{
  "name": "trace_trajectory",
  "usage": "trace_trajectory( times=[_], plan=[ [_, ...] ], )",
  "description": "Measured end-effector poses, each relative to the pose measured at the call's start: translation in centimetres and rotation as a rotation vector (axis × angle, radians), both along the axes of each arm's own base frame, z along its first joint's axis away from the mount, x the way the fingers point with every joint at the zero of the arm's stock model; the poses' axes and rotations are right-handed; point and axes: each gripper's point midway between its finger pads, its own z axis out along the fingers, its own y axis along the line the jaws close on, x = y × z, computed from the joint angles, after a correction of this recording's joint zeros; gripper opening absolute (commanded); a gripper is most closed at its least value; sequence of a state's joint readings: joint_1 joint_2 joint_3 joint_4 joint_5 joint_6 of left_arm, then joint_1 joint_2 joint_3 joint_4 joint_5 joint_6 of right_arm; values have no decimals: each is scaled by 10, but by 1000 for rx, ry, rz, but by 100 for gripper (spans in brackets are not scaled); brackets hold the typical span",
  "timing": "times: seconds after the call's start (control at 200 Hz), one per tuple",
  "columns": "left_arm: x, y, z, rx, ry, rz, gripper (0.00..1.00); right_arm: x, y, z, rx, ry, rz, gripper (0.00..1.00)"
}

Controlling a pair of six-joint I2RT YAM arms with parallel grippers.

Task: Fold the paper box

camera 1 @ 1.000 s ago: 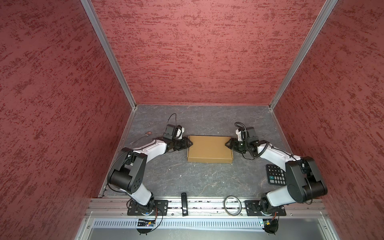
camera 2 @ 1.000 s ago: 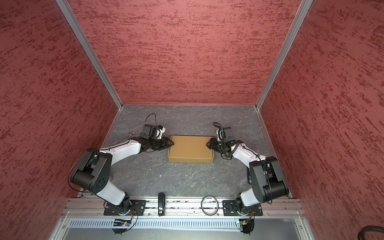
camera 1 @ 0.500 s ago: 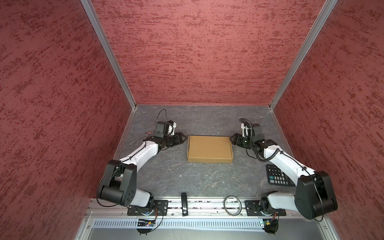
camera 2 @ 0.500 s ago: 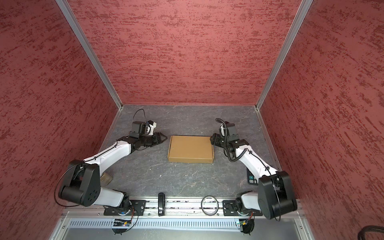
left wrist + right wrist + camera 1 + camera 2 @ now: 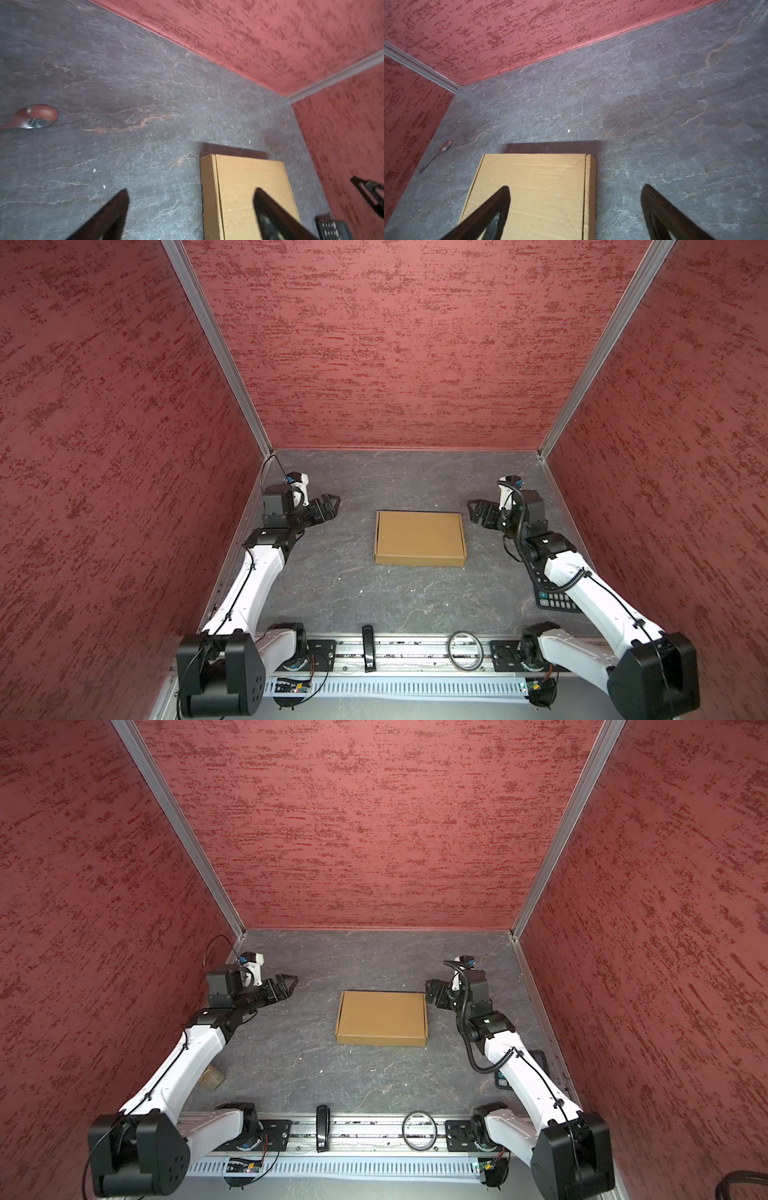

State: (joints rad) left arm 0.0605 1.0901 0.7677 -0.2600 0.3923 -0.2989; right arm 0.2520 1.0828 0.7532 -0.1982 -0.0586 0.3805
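Box (image 5: 419,537) sits closed and flat mid-worktop (image 5: 332,593), lid down; looks fully folded. Left pincer (image 5: 332,507) and right pincer (image 5: 471,511) are both spread wide and hold nothing. They flank the box without touching it, probably to avoid disturbing it.

Both top views look steeply down from high up in front of the paper box (image 5: 419,537), facing the back wall (image 5: 395,344), the box small at centre. The wrist views sit low and close at opposite ends of the box, looking across its top; both also catch the spoon (image 5: 446,145).
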Motion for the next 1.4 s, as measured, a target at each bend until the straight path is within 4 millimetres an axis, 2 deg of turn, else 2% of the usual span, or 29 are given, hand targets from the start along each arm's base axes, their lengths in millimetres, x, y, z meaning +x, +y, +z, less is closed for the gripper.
trace_trajectory(
  times=[0.361,0.576,0.696,0.997,1.112,1.247,1.398],
  plan=[
    [-6,54,-28,58,-9,163,100,0,-20,-1,-93,-134,-64,99],
    [12,79,-45,117,-20,220,100,5,-25,-5,-141,-218,-76,99],
    [25,86,-53,154,-55,217,99,9,-27,-6,-161,-259,-82,99],
    [32,83,-89,171,-169,190,100,19,-41,-14,-259,-330,-141,99],
    [40,78,-88,196,-201,162,100,24,-45,-13,-298,-350,-163,99],
    [52,58,-81,249,-248,99,100,29,-51,-22,-339,-350,-187,99],
    [57,38,-86,311,-264,44,100,30,-57,-21,-370,-379,-218,99]
  ],
)
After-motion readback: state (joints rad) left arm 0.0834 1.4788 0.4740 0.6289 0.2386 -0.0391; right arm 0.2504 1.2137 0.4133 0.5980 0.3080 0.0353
